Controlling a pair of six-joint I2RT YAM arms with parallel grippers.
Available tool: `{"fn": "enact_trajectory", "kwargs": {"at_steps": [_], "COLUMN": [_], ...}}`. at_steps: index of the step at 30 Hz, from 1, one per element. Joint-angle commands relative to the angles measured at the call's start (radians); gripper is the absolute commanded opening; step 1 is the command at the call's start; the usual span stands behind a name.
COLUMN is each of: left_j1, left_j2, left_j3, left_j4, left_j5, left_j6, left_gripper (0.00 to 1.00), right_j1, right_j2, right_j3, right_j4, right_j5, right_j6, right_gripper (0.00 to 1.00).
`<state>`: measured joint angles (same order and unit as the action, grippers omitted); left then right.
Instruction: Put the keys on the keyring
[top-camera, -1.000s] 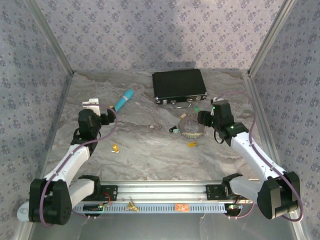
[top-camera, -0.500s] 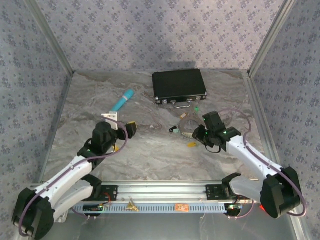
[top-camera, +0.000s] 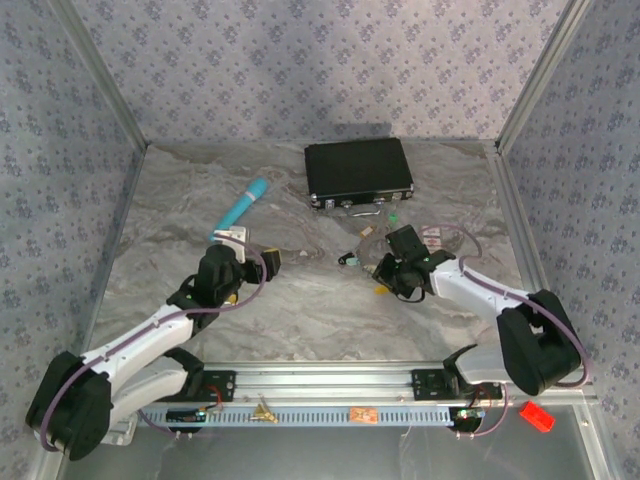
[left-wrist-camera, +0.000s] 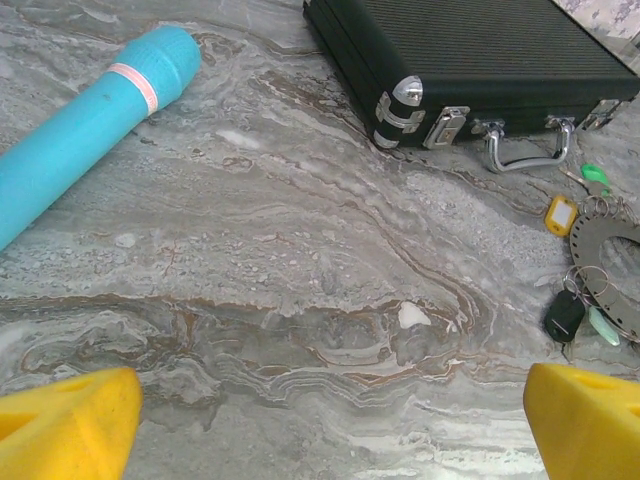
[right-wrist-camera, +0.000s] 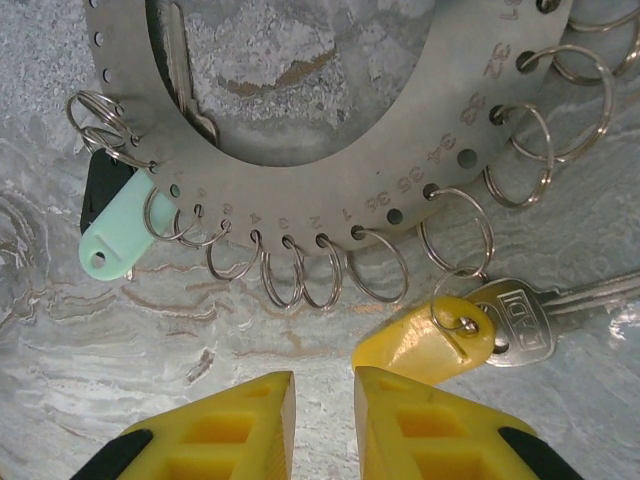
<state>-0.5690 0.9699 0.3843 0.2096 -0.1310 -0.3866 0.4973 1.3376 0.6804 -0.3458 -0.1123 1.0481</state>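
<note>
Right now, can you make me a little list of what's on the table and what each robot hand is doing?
left gripper: open, empty, over the table
right gripper: fingers almost together, nothing between them, close to the keyring
keyring: lying flat, numbered holes round its edge
yellow tag: hangs from the keyring with a silver key
mint tag: hangs from the keyring's other side
black case: closed, beyond the keyring
blue tube: lying left of the case
</note>
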Motion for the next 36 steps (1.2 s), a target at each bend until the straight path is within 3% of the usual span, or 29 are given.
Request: {"fn": "enact_trajectory", "kwargs": {"at_steps": [1,36], "left_j1": [-0.011,-0.023], "left_j2": [0.009,-0.005], "left_j3": [0.036,0.031], "left_j4": [0.043,0.031], "left_j5": [-0.013,-0.058], "left_j6": [0.005,0.012], "left_gripper": [0.97,0.98], "right_j1": [0.006,0.014], "right_j2": [0.018,0.177], "right_j3": [0.041,0.120], "right_j4": [0.013,0.002], "right_j5": [0.026,0.040], "right_j6": [0.015,-0.017], "right_gripper": [0.24,0.24]}}
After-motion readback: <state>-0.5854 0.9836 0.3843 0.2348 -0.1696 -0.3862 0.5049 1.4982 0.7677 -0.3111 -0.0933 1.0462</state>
